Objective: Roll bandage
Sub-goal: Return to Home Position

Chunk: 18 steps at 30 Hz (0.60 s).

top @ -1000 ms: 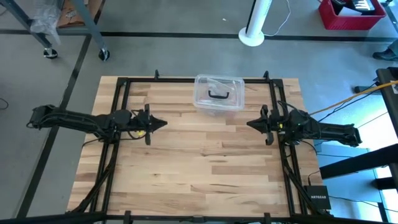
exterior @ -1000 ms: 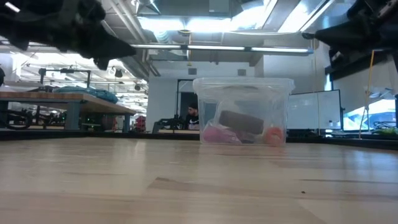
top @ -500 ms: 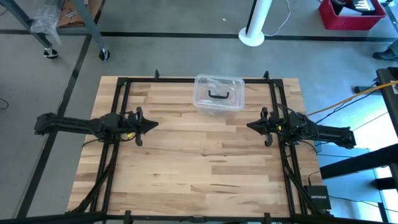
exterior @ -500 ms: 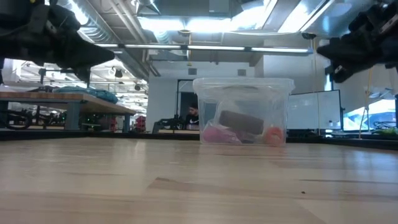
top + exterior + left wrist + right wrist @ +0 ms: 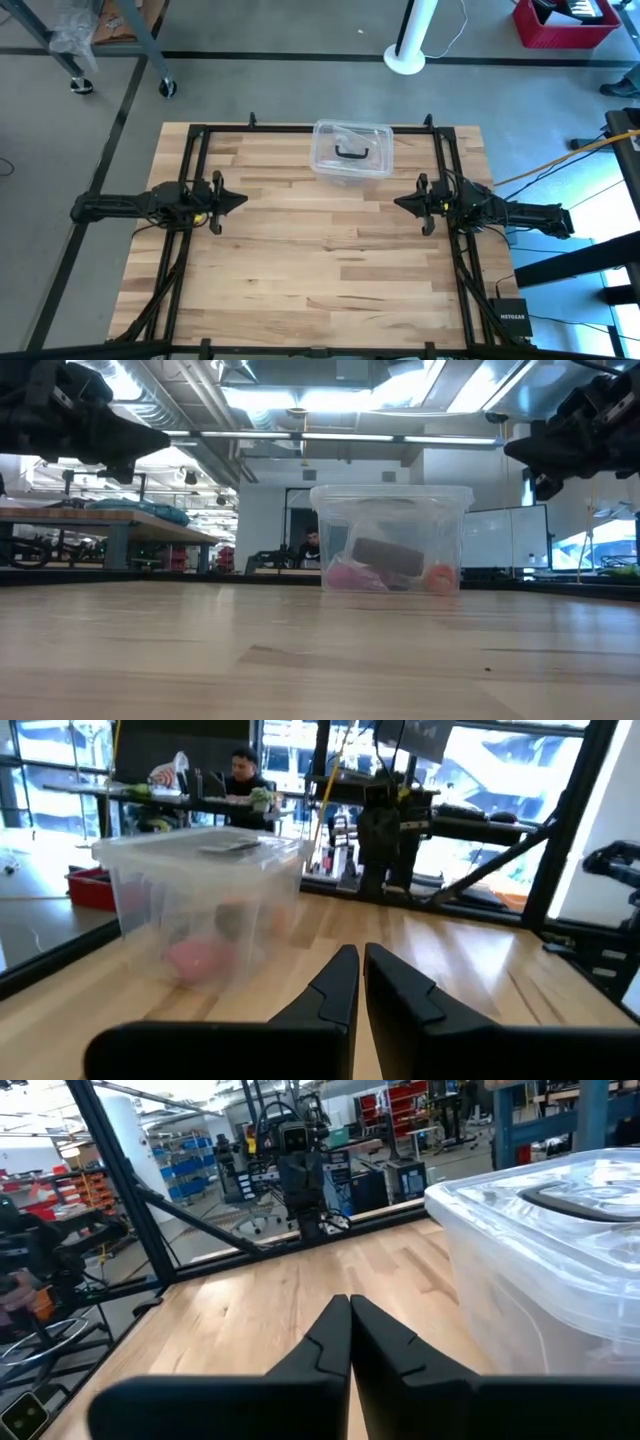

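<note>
Left gripper point(image 5: 239, 197): fingers together, mid-left.
Right gripper point(image 5: 400, 203): fingers together, mid-right.
Bandage point(image 5: 386, 556): dark roll inside box point(image 5: 323, 160), long axis sloped down-right in low view.

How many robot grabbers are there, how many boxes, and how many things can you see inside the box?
Grippers: 2, the left gripper and the right gripper, both shut and holding nothing.
Clear box with a lid: 1.
Things showing inside it: 3, a dark brown roll, a pink thing and an orange thing.
Total: 6.
</note>
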Each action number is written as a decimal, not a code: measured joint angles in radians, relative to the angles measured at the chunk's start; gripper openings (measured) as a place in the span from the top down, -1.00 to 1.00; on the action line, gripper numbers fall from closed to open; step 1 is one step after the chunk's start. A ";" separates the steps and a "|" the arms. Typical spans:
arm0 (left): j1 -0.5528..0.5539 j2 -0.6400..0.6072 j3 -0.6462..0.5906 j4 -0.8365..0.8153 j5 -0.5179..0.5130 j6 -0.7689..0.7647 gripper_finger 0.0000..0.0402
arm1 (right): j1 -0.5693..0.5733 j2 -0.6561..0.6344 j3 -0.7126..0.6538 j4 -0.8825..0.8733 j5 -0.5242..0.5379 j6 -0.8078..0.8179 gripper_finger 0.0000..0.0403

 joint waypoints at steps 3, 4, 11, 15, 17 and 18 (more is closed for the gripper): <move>0.002 0.013 0.000 -0.005 -0.007 -0.007 0.92 | 0.000 0.006 -0.001 0.000 0.005 -0.001 0.91; 0.002 0.016 0.000 -0.005 -0.009 -0.008 0.92 | 0.000 0.008 -0.001 -0.001 0.006 -0.003 0.90; 0.002 0.024 0.000 -0.007 -0.009 -0.008 0.92 | 0.000 0.007 -0.001 0.000 0.003 -0.005 0.89; 0.002 0.024 0.000 -0.007 -0.009 -0.008 0.92 | 0.000 0.007 -0.002 0.000 0.003 -0.005 0.89; 0.002 0.024 0.000 -0.007 -0.009 -0.008 0.92 | 0.000 0.007 -0.002 0.000 0.003 -0.005 0.89; 0.002 0.024 0.000 -0.007 -0.009 -0.008 0.92 | 0.000 0.007 -0.002 0.000 0.003 -0.005 0.88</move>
